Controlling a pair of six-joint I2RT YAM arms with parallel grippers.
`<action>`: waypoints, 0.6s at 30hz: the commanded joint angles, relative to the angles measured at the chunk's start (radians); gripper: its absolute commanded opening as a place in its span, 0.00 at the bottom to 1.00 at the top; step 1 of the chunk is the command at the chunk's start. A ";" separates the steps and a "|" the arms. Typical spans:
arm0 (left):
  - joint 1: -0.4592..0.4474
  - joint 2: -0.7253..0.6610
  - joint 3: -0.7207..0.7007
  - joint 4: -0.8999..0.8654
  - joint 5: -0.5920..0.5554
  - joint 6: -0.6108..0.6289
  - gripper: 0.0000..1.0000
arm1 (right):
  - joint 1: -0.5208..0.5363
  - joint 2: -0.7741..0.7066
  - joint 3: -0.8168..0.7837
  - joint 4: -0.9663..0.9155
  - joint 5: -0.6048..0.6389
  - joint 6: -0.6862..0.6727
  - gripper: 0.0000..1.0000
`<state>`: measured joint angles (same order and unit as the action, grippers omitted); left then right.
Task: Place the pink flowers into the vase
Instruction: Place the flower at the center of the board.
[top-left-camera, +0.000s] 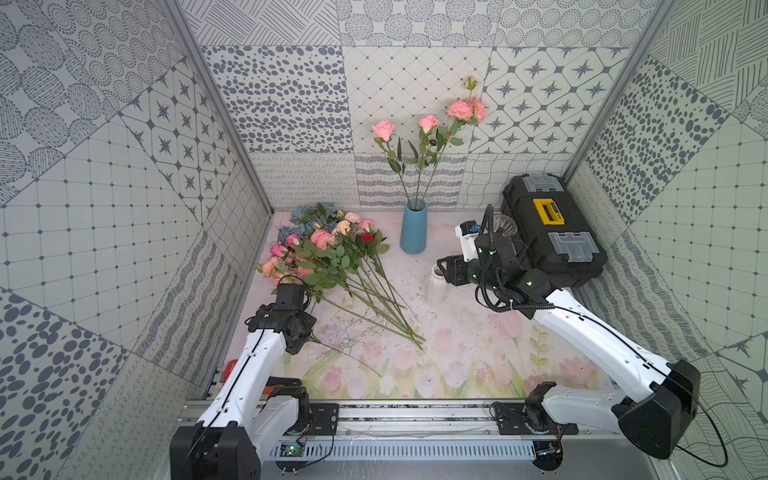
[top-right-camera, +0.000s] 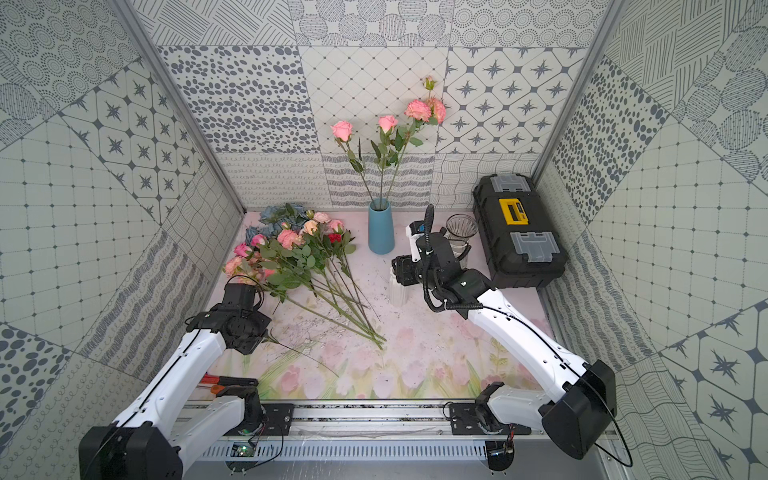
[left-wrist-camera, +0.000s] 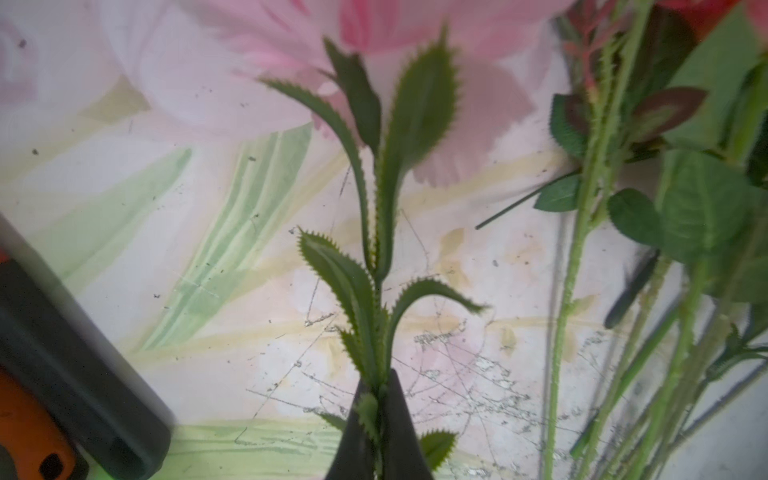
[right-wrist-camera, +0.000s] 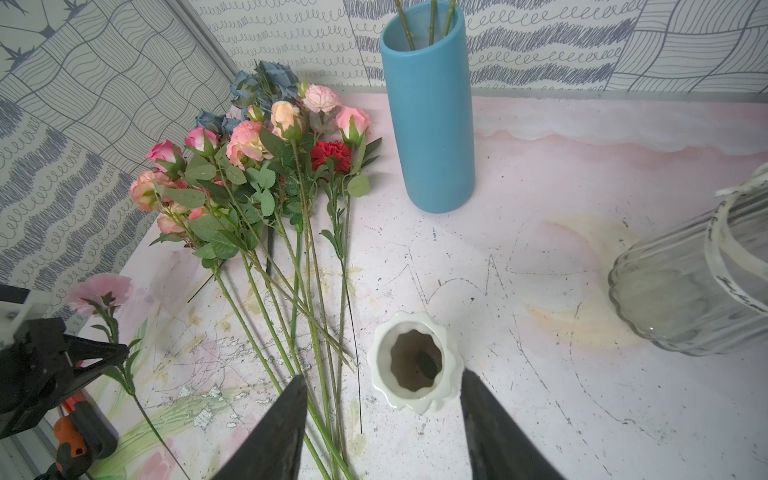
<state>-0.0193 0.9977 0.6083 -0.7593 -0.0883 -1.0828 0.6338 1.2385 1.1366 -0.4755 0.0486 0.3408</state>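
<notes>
Pink flowers (top-left-camera: 323, 240) turn up in three places. Nearest, one stem (left-wrist-camera: 376, 249) with saw-edged leaves is pinched in the left claw (left-wrist-camera: 380, 386), which is clenched tight on it; its pale bloom (right-wrist-camera: 99, 291) sticks out past the fingertips. Back behind that claw lies an orange-handled tool (right-wrist-camera: 70, 440).

The right claw (right-wrist-camera: 383, 374) is released, its fingers (right-wrist-camera: 286, 415) spread wide. A small white ribbed vase (right-wrist-camera: 415, 401) stands between their tips; whether they touch it I cannot tell.

Beyond the left claw, and off to one side of the right one, the loose heap lies flat on the worktop (right-wrist-camera: 540, 270). Its stems fan toward the white vase and its heads point away. A red carnation (right-wrist-camera: 331, 153) and blue hydrangeas (right-wrist-camera: 274, 77) are mixed in at the far end.

Farther out from the right claw stands the blue vase (top-left-camera: 413, 232), upright, with four pink blooms already in it. A clear glass vase (right-wrist-camera: 685, 291) stands to that claw's other side, with a black toolbox (top-left-camera: 552, 232) beyond it.
</notes>
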 joint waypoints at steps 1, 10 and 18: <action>0.013 0.101 -0.037 0.130 0.073 -0.061 0.09 | 0.003 -0.010 0.033 0.017 -0.002 -0.012 0.59; -0.017 0.096 0.085 0.049 0.046 -0.043 0.56 | 0.001 -0.003 0.043 0.018 -0.005 -0.019 0.60; -0.042 0.159 0.329 -0.031 -0.011 0.030 0.61 | 0.002 0.005 0.051 0.024 -0.006 -0.016 0.59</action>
<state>-0.0532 1.1130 0.8310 -0.7315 -0.0551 -1.1065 0.6338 1.2438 1.1542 -0.4755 0.0479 0.3294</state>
